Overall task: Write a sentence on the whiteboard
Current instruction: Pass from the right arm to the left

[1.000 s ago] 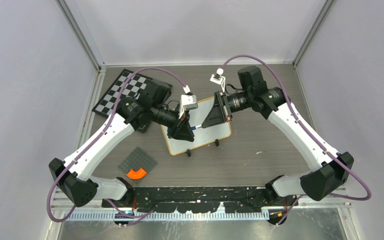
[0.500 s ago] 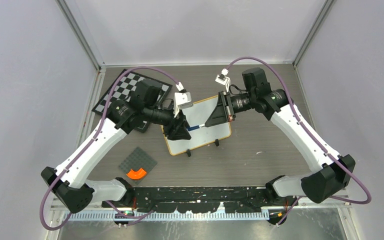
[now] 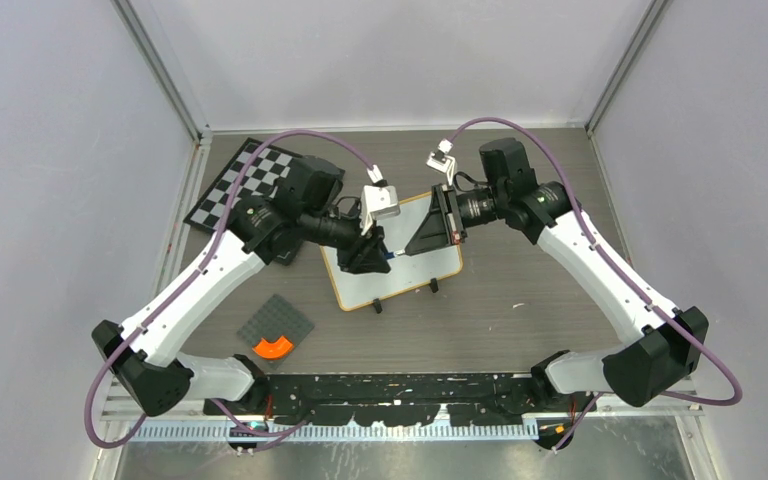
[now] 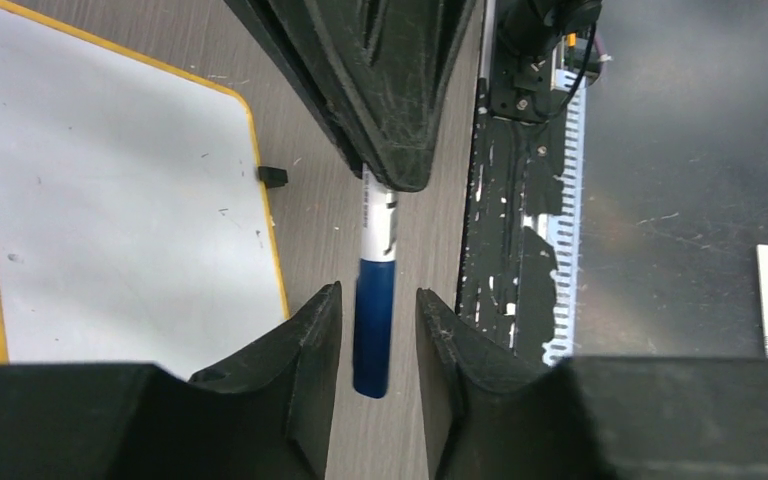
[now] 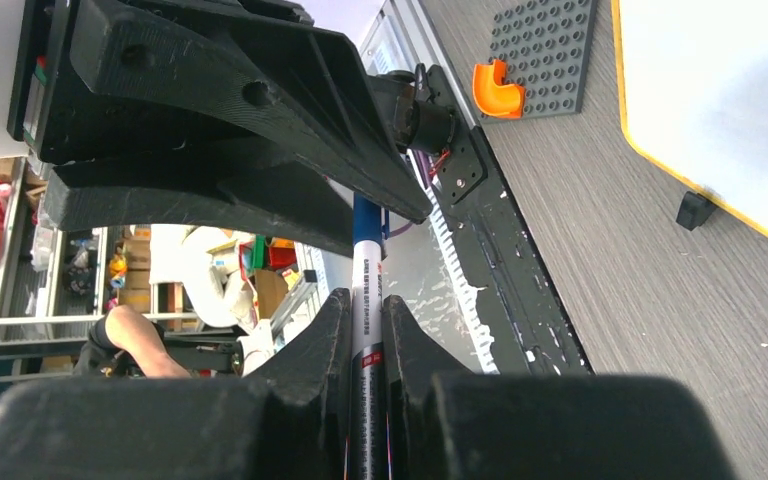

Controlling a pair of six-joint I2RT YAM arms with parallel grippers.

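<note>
The whiteboard (image 3: 415,268) lies flat at mid table, wooden frame, two black clip feet on its near edge; it also shows in the left wrist view (image 4: 110,200) and the right wrist view (image 5: 720,100). My right gripper (image 3: 407,250) is shut on the white barrel of a marker (image 5: 367,290), held level above the board. My left gripper (image 3: 380,254) faces it. Its fingers are open around the marker's blue cap (image 4: 373,320), with a gap on each side. The gripper tips are nearly touching.
A black-and-white chessboard (image 3: 245,180) lies at the back left, partly under the left arm. A grey studded baseplate (image 3: 276,322) with an orange curved piece (image 3: 273,347) sits at the front left, also in the right wrist view (image 5: 545,55).
My left gripper drew back to the left half a second ago, then came right again, and now its fingers sit around the marker's cap. The right gripper has held nearly still.
</note>
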